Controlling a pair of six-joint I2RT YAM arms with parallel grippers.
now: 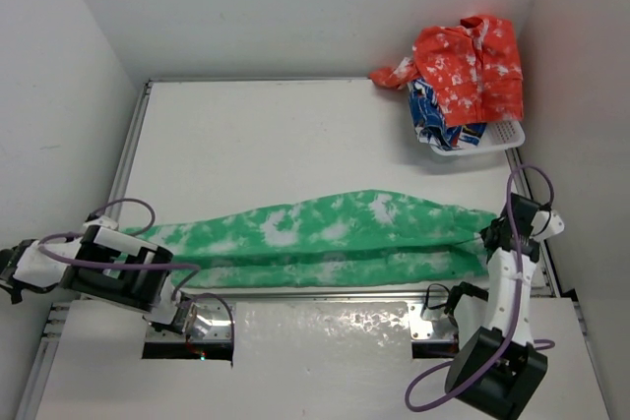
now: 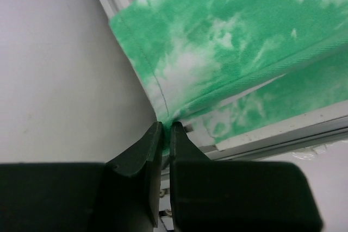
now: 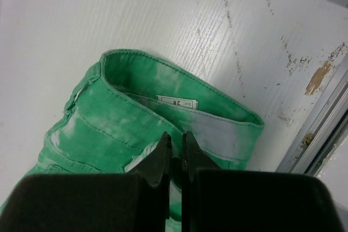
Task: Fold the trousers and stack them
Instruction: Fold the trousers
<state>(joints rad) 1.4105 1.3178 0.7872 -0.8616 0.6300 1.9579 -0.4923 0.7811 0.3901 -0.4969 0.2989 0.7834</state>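
The trousers [image 1: 325, 233], bright green with white blotches, lie stretched lengthwise across the near part of the table [image 1: 266, 135], doubled over on themselves. At their left end my left gripper [image 1: 126, 239] is shut on a corner of the leg hem [image 2: 157, 88], with cloth pinched between the fingertips of the gripper [image 2: 167, 126]. At the right end my right gripper [image 1: 489, 235] is shut on the waistband [image 3: 125, 129]. In the right wrist view the gripper [image 3: 176, 137] has green cloth between its tips, just below a size label [image 3: 176, 101].
A white basket [image 1: 492, 140] stands at the back right, heaped with red-and-white clothing [image 1: 468, 61] and a blue patterned piece [image 1: 433, 115]. A metal rail [image 2: 283, 134] borders the table's near edge. White walls close in on both sides.
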